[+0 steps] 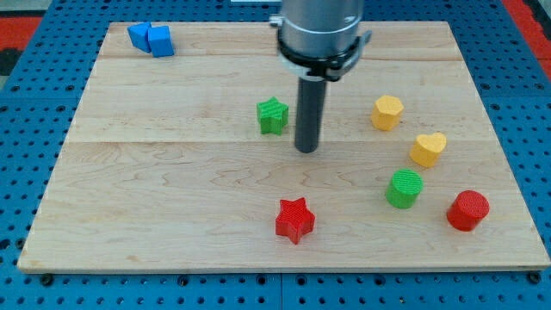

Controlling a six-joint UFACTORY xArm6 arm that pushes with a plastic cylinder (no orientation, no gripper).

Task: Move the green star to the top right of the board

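Tip (306,150) just right of green star (272,115), slightly lower.

The arm (320,30) is cut off by the view's top edge, so only its lower grey body and the dark rod show. The blue block (151,39) at the board's top left has a shape too hard to make out; it may be two pieces touching. The arm hides part of the board (172,172) behind it.

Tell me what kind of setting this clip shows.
Probably a robot lab bench: a wooden board on a blue pegboard, small blocks like the green star, and my tip just right of it.
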